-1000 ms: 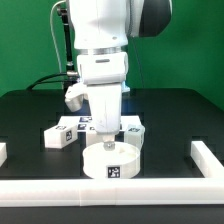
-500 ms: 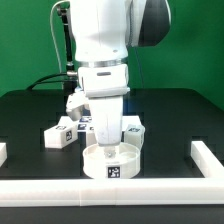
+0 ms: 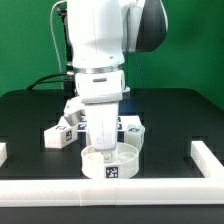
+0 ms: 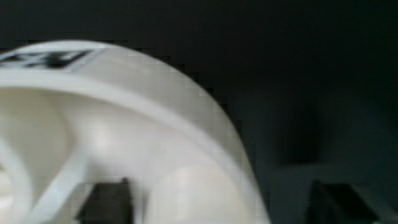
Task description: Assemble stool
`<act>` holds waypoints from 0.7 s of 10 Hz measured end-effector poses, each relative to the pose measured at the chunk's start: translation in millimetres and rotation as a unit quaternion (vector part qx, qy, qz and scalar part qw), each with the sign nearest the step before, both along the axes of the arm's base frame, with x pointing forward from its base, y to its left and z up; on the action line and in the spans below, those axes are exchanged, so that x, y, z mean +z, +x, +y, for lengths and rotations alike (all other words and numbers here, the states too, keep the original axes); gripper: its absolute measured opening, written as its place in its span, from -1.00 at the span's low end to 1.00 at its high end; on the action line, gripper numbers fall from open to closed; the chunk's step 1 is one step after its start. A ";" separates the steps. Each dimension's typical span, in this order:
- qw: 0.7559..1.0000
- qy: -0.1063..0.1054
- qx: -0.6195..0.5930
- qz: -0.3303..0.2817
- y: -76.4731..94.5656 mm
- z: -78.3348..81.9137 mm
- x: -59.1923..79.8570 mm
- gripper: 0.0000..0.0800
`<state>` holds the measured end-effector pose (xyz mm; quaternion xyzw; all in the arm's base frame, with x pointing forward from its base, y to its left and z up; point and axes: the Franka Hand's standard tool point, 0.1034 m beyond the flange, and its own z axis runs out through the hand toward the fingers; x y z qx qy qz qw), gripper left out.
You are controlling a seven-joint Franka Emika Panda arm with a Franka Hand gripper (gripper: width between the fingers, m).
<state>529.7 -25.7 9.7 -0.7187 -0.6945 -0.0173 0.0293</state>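
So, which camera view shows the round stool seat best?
The exterior view: the round seat shows its full outline and its front tag, though the gripper hides part of its top. The wrist view shows only a blurred curved piece of it.
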 end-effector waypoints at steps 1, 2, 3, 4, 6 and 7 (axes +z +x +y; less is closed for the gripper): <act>1.000 0.000 0.000 -0.001 0.6 -0.1 0.4 -0.16; 1.000 0.000 0.000 0.000 0.5 -0.2 0.2 -0.22; 1.000 0.000 0.000 0.000 0.5 -0.3 0.2 -0.22; 1.000 0.000 0.000 0.000 0.5 -0.3 0.3 -0.22; 1.000 0.000 0.000 0.000 0.5 -0.4 0.3 -0.22; 1.000 0.000 0.000 -0.001 0.5 -0.4 0.3 -0.22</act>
